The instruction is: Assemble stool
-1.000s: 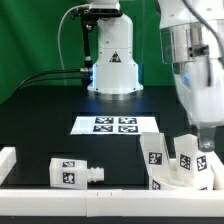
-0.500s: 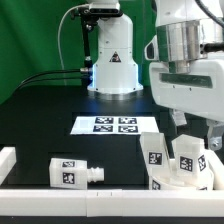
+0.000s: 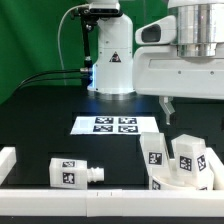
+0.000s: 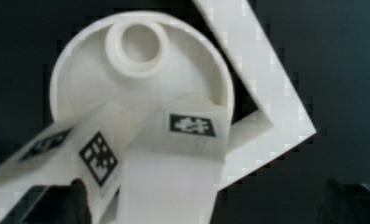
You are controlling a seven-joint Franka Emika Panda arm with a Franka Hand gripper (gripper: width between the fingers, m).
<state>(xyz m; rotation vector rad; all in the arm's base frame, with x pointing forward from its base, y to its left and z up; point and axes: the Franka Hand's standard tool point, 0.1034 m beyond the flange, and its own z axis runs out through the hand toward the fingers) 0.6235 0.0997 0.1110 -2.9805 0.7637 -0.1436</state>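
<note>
Fingers (image 3: 168, 108) spread wide, gripping nothing — hovering above seat (image 3: 178, 183) carrying two legs (image 3: 190, 156); third leg (image 3: 72, 172) lying apart.

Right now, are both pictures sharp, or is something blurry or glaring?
Exterior view: fairly sharp, marker board tags crisp, though the white arm looks washed out against the dark table. Wrist view: soft and close-up; the seat and nearby tags look smeared.

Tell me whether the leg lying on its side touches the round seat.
Apart. The exterior view shows bare dark table between the lying leg and the seat, which sits toward that view's right.
</note>
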